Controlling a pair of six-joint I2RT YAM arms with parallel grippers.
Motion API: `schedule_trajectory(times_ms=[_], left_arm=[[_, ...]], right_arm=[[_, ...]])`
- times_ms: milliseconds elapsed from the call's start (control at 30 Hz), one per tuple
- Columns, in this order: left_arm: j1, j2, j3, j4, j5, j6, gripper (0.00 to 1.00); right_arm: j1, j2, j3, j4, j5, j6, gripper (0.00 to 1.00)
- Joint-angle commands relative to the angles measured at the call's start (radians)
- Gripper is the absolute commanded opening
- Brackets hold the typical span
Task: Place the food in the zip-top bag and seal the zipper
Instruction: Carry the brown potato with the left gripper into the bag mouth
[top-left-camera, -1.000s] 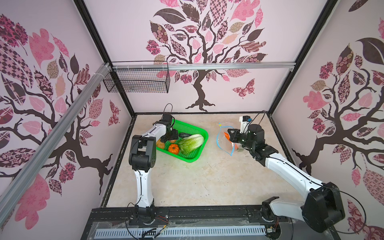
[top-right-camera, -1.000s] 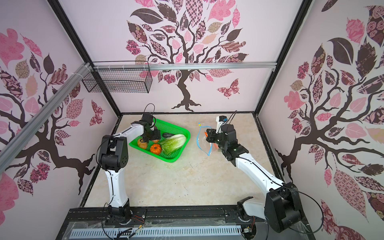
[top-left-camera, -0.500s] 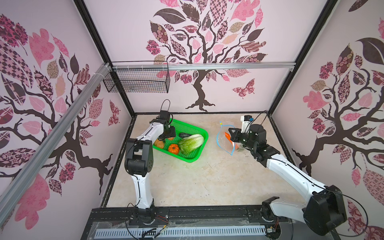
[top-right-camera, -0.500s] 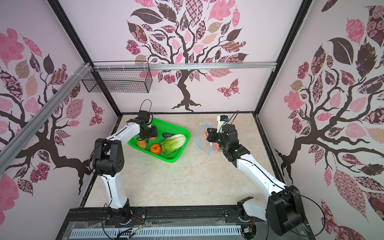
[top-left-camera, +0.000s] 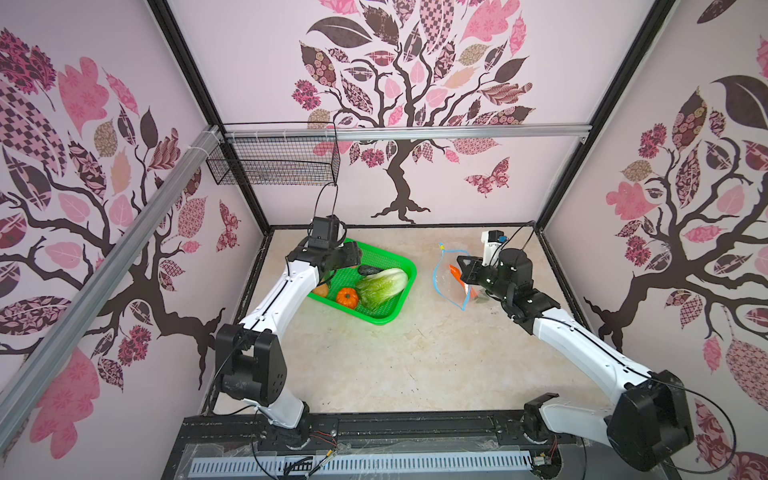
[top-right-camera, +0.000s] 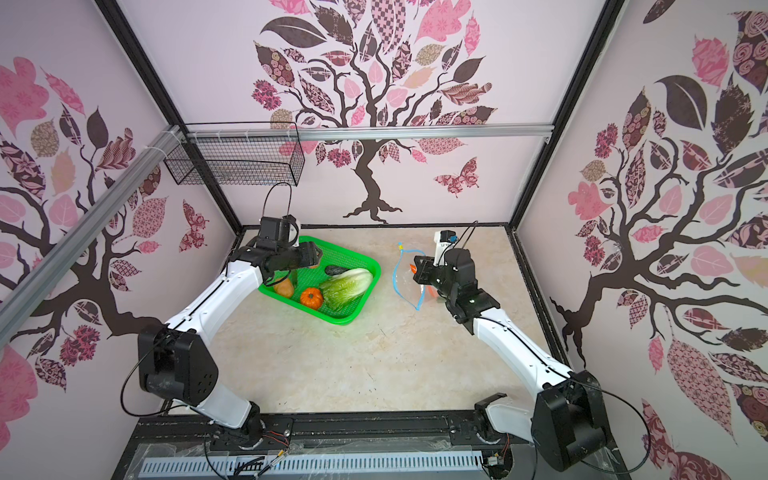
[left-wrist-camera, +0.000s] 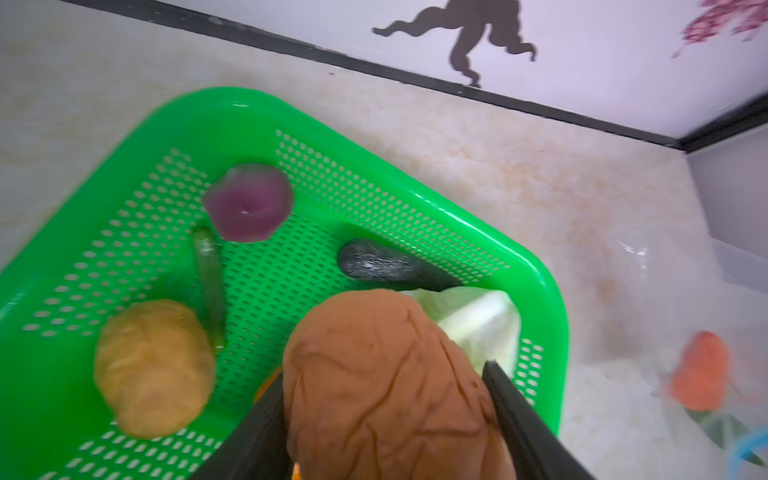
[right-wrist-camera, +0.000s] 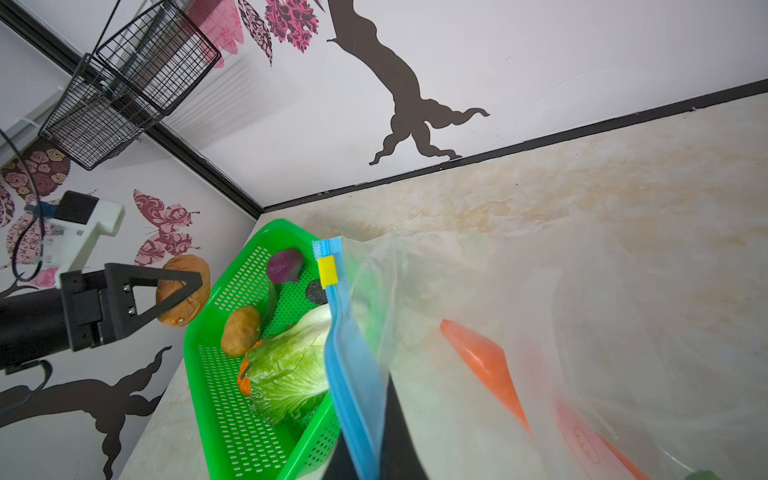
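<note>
Now the left gripper (left-wrist-camera: 384, 374), clamped on a wrinkled brown toy potato (left-wrist-camera: 374, 345), has the clear crinkly bag (right-wrist-camera: 582, 311) to its right, its blue zipper strip (right-wrist-camera: 349, 374) pinched by the right gripper (right-wrist-camera: 368, 453).

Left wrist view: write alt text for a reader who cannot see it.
The left tool grips a brown potato over a green mesh basket. In the basket lie a paler potato, a purple onion, a dark elongated piece, a slim green piece and a cabbage; a blurred orange carrot lies outside it.
</note>
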Motion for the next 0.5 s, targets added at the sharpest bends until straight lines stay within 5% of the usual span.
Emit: schedule_trajectory(times_ms=[0, 200, 467], left_arm=[[-0.068, -0.078, -0.114, 0.215, 0.085, -0.104, 0.59], [-0.241, -0.121, -0.247, 0.475, 0.104, -0.201, 0.58], [-0.447, -0.034, -0.179, 0.574, 0.109, -0.168, 0.58]], right_arm=[[-0.003, -0.014, -0.005, 0.033, -0.012, 0.002, 0.0], [-0.006, -0.008, -0.006, 0.04, -0.037, 0.015, 0.0], [-0.006, -0.019, -0.006, 0.042, -0.056, 0.015, 0.0]])
